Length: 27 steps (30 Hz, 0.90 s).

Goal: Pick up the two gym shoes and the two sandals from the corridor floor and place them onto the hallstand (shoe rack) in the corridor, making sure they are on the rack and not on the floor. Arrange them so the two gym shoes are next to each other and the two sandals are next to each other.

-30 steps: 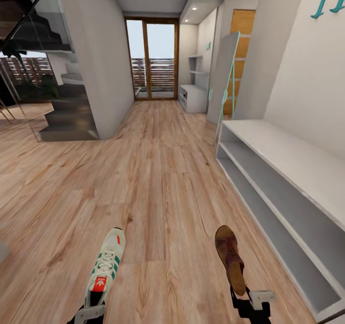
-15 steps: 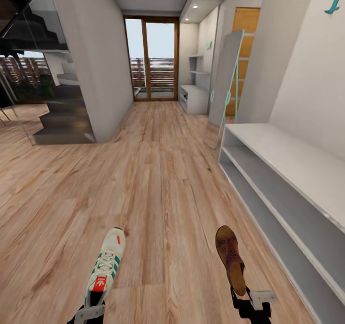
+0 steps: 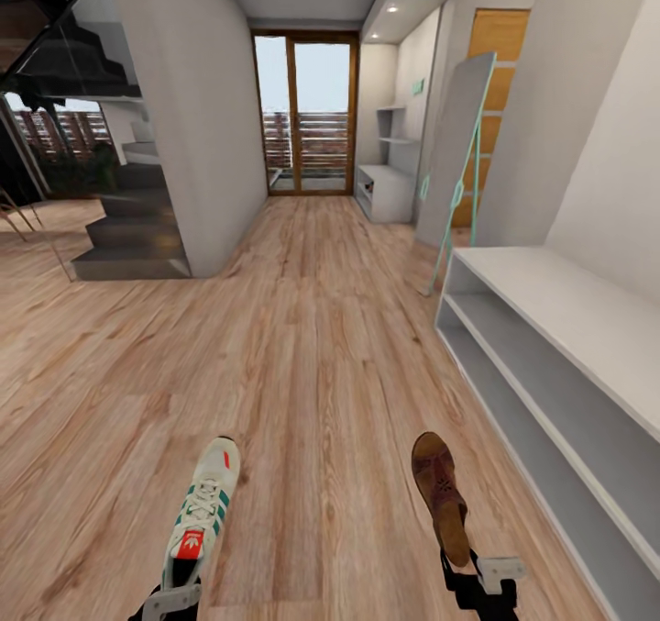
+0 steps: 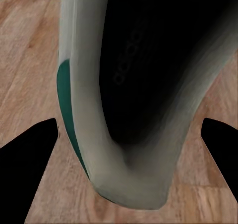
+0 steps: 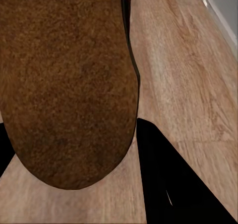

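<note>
A gym shoe (image 3: 203,511) is held by its heel in the left gripper (image 3: 170,600), with the toe pointing away from the robot. In the left wrist view the gripper's two dark fingers (image 4: 27,159) are seen on each side of the shoe's heel, so it looks closed on the shoe. A sandal (image 3: 441,495) is held the same way in the right gripper (image 3: 478,581), which looks closed on its heel end. Both are carried above the floor (image 3: 302,346). The hallstand (image 3: 387,190) is seen far down the corridor, past a tall leaning mirror (image 3: 454,149), beside the glass door (image 3: 310,112). A plain grey bench (image 3: 559,364) is close by, just right of the sandal; it has no upper shelves, so it is not the place for the shoes. The other gym shoe and the other sandal cannot be seen. Things could go wrong from here. Each shoe is held only at one end, so it could be shaken loose and dropped on the floor on the way to the hallstand. The sandal could be bumped against the bench if the robot is driven too near it. The shoes could also be put on the bench by mistake, because it looks much like the hallstand.
</note>
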Motion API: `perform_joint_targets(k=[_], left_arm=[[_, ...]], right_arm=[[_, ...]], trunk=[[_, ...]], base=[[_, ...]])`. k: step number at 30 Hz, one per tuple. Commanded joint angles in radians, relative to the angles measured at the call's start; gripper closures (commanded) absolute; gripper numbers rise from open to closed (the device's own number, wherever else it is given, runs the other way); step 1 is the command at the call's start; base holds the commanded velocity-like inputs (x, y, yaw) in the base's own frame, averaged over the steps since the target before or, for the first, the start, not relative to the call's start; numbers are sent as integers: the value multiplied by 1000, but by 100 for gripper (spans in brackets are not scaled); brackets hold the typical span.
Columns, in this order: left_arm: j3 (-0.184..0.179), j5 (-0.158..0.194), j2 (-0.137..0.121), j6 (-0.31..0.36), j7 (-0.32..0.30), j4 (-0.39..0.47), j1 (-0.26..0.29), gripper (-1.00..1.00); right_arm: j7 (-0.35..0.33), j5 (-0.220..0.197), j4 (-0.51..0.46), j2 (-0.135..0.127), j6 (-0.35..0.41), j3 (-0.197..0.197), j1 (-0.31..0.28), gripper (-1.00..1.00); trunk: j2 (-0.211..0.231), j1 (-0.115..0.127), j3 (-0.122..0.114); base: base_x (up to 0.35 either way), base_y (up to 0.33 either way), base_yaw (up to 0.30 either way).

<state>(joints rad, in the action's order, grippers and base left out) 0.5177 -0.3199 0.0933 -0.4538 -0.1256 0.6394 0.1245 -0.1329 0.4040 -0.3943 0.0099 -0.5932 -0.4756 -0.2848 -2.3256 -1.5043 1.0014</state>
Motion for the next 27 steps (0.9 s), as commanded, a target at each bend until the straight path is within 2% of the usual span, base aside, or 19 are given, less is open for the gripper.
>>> perform_joint_targets(k=[1,6,11,27], left_arm=[[8,-5,1,-3,-9,0,1,100],[8,-5,1,-3,-9,1,2,100],[8,6,0,-3,-10,1,2,100],[1,5,0,-3,-12,-1,2,100]], right_arm=[[-11,-3,-1,0,-2,-8,-1,100],[-11,-3,-1,-2,-2,-9,-1,100],[-11,-3,0,-2,-2,-9,-1,100],[-12,-2,13,-2,0,-9,-1,100]], trunk=[[0,0,0],[0,0,-4],[0,0,-4],[0,0,-4]], base=[[334,0,229],[335,0,201],[334,0,19],[334,0,1]])
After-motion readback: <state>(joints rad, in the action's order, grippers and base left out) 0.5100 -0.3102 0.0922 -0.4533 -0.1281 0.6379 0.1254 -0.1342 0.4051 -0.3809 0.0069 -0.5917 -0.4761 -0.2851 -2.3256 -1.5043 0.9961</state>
